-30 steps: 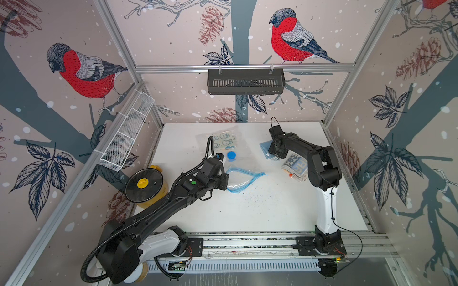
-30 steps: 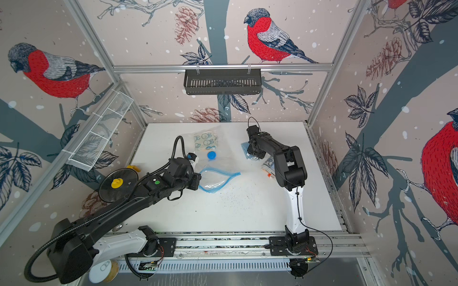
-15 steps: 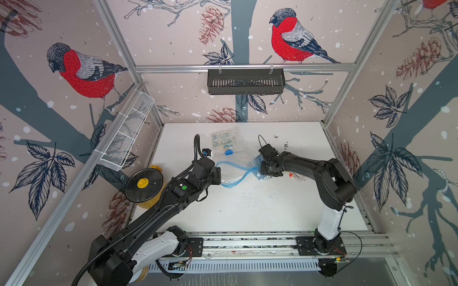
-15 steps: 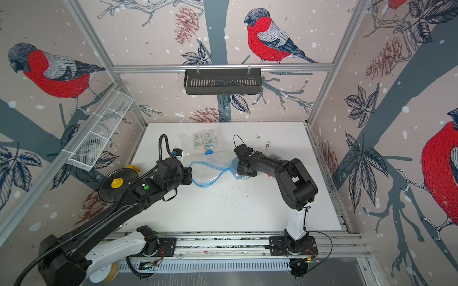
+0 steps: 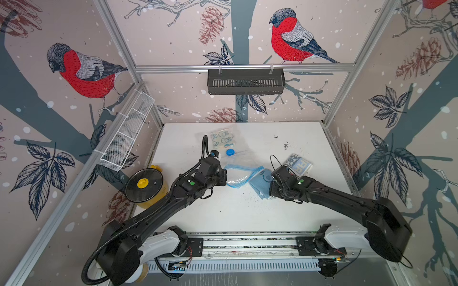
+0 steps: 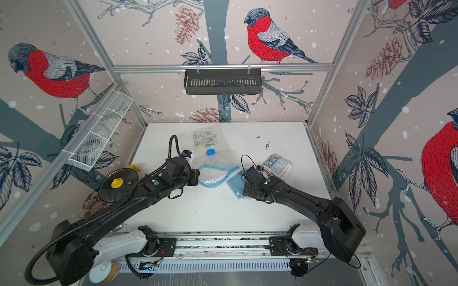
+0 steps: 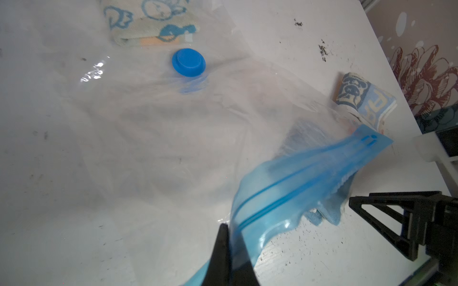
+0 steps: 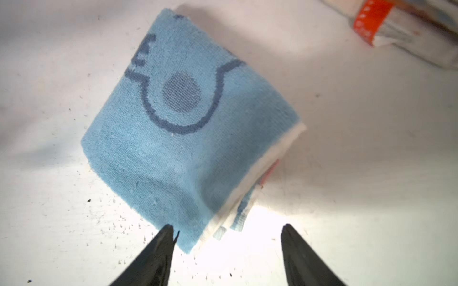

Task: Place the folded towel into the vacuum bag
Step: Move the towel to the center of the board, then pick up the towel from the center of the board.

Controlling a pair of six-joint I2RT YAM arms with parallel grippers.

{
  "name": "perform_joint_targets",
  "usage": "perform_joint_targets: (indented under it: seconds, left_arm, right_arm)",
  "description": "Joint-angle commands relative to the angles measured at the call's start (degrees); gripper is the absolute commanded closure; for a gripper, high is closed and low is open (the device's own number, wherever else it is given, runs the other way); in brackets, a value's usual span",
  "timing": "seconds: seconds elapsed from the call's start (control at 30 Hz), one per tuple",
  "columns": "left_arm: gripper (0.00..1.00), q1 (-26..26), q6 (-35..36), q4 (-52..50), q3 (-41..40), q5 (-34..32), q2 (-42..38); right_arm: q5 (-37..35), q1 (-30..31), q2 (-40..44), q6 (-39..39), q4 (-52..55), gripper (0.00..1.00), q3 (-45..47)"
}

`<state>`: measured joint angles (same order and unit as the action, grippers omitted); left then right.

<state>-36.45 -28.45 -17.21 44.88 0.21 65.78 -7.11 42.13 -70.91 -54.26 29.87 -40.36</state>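
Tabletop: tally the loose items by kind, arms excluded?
folded towels: 3 (blue towel, cream towel, patterned towel)
vacuum bag: 1
lidded pot: 1
total: 5

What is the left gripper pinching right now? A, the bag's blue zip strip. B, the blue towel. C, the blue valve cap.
A: in the left wrist view the left gripper is shut on the zip strip, clear of the cap and the blue towel.
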Motion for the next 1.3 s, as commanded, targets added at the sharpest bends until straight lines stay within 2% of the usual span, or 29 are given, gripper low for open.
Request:
perform_joint_targets:
  seconds: [0.0, 0.13, 0.3, 0.63, 0.8, 1.1, 1.27]
  left_arm:
    - [1.0, -1.0, 1.8, 0.3, 1.9, 5.8, 2.6]
    - [1.0, -3.1, 3.9, -2.0, 4.5, 6.0, 6.0]
    - [1.0, -4.7, 5.0, -2.5, 6.3, 6.3, 8.5]
    - [1.0, -4.8, 6.6, -1.7, 8.0, 6.9, 10.6]
    - [1.0, -4.8, 6.7, -1.0, 7.5, 7.3, 10.8]
    - [1.0, -4.4, 6.9, -0.1, 6.6, 8.6, 10.8]
    - [1.0, -3.9, 7.1, -0.1, 6.3, 9.1, 10.3]
  right_arm:
    - [-0.1, -2.3, 4.7, -3.1, 2.8, 0.25, 1.3]
    - [4.2, -6.5, 7.2, -3.0, -2.4, 0.23, 2.7]
    - [7.5, -10.0, 2.0, -1.6, -2.6, 0.24, -0.5]
    - [6.5, -7.6, -12.2, 0.2, -2.4, 0.31, -5.9]
    - [4.6, -5.6, -16.0, -1.2, -2.4, 0.35, -5.9]
    - [4.4, -5.0, -22.0, -1.9, -4.3, 0.36, -5.8]
    - [5.9, -5.2, -24.0, -1.9, -6.3, 0.48, -5.6]
